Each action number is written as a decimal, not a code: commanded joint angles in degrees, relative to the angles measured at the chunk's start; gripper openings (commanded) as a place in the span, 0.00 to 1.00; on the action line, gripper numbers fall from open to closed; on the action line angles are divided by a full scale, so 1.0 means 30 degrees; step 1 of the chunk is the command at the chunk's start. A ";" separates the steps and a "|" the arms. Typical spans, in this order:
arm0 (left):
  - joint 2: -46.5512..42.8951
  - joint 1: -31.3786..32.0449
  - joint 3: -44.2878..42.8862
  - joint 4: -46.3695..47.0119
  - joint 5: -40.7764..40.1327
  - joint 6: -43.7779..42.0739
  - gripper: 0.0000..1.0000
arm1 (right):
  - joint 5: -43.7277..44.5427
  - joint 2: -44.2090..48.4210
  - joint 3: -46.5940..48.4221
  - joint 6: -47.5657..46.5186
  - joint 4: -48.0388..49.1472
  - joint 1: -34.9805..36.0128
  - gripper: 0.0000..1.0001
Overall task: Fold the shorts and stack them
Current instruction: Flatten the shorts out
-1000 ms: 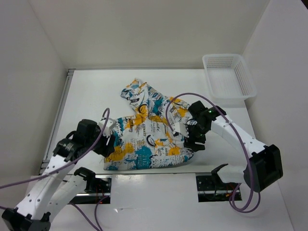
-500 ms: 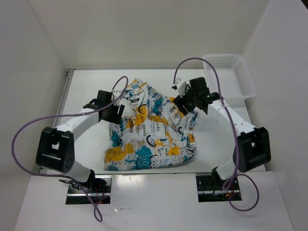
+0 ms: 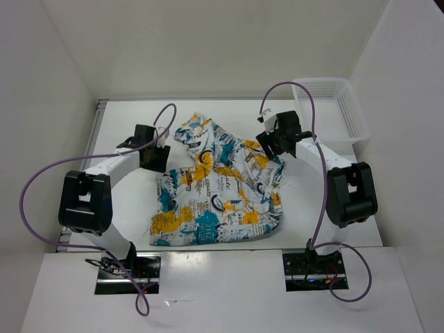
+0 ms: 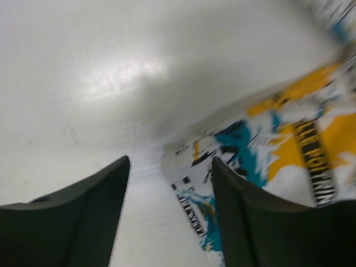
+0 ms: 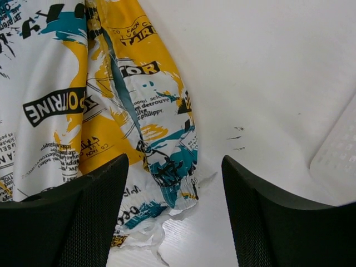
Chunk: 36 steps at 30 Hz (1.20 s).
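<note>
The shorts [image 3: 215,194], white with teal, orange-yellow and black prints, lie crumpled and partly spread in the middle of the table. My left gripper [image 3: 161,158] is open at their far left edge. In the left wrist view the gripper [image 4: 169,189] straddles the fabric's edge [image 4: 261,139], which is blurred, without closing on it. My right gripper [image 3: 269,147] is open at the far right corner. In the right wrist view the gripper [image 5: 175,189] has the shorts' frilly hem corner [image 5: 161,167] lying between its fingers.
A white plastic mesh basket [image 3: 329,107] stands at the table's back right; its corner shows in the right wrist view [image 5: 339,156]. White walls enclose the table on three sides. Purple cables loop above both arms.
Both arms have swung from the shorts' near corners out to the far corners. The shorts' near part has settled flatter on the table. In the last half second my right gripper shifted only slightly, while the left moved fast.
</note>
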State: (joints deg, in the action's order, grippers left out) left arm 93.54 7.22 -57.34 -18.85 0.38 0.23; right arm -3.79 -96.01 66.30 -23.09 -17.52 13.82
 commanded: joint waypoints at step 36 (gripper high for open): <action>1.0220 0.0961 -1.2644 0.1391 0.6115 -0.0076 0.04 | -0.3682 -0.2980 0.3033 -0.4048 -0.2654 -0.2118 0.70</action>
State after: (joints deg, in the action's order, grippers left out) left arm 124.75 10.28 -96.01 -15.59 19.00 0.34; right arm -11.84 -107.83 71.53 -31.68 -22.20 7.16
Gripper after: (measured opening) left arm 0.073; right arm 0.705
